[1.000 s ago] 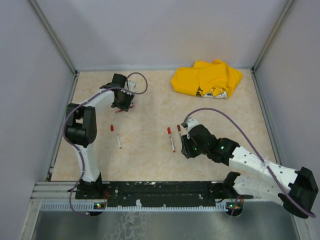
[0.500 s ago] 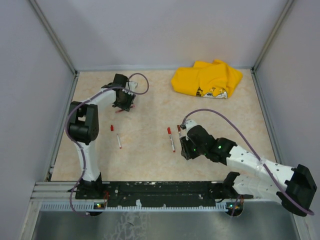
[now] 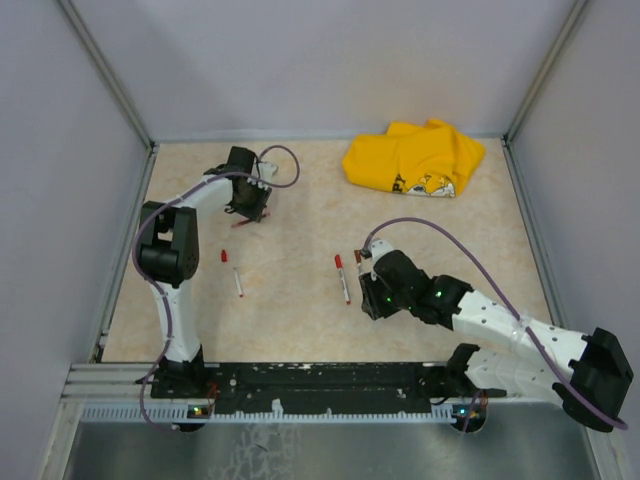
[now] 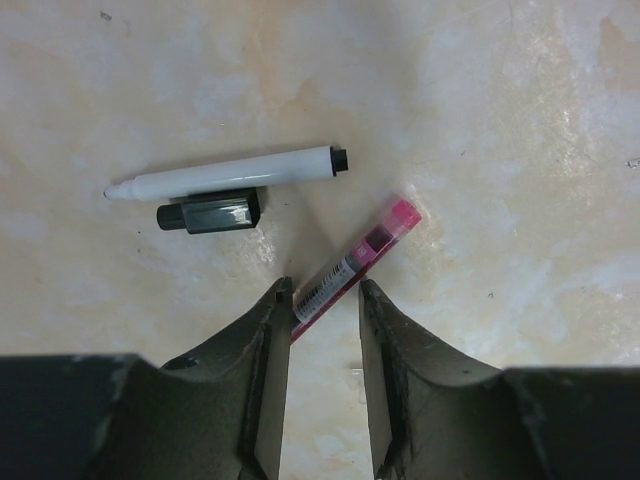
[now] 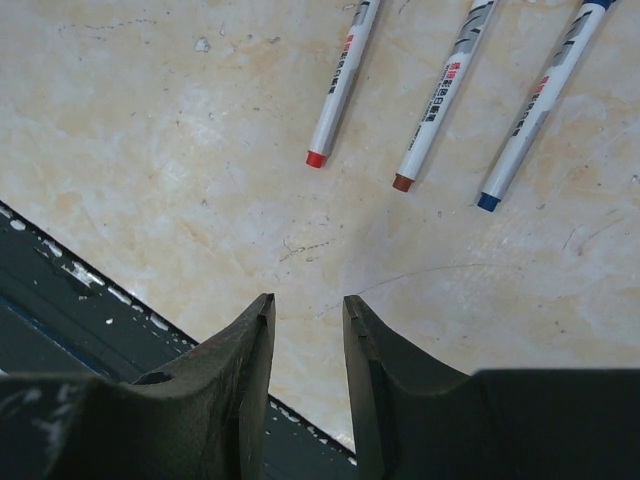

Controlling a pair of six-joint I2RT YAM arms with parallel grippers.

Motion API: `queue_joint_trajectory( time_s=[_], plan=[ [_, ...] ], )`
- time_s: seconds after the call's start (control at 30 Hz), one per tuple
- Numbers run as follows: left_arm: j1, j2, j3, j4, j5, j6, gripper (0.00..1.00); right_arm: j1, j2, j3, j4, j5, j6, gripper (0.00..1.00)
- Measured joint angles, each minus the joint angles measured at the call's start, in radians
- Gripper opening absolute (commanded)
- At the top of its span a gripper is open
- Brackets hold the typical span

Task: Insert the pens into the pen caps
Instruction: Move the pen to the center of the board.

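Pink cylindrical pen (image 4: 372, 240), label-wrapped, lies partly within the parted left pincer (image 4: 325, 288).

In the left wrist view the red pen (image 4: 355, 255) runs toward 7 o'clock, and its lower end vanishes between the left gripper (image 4: 324, 288) fingers (image 4: 262, 370). They do not pinch it yet. In the right wrist view three pens (image 5: 438, 110) are cut off at the 12 o'clock edge, their upper ends unseen.
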Motion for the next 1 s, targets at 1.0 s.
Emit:
queue_joint_trajectory(
  time_s=[1.0],
  plan=[
    [-0.115,-0.008,-0.003,-0.042,0.03,0.039,0.22,0.0,-0.001,0.0,0.0,0.001,0.0,0.34]
  ],
)
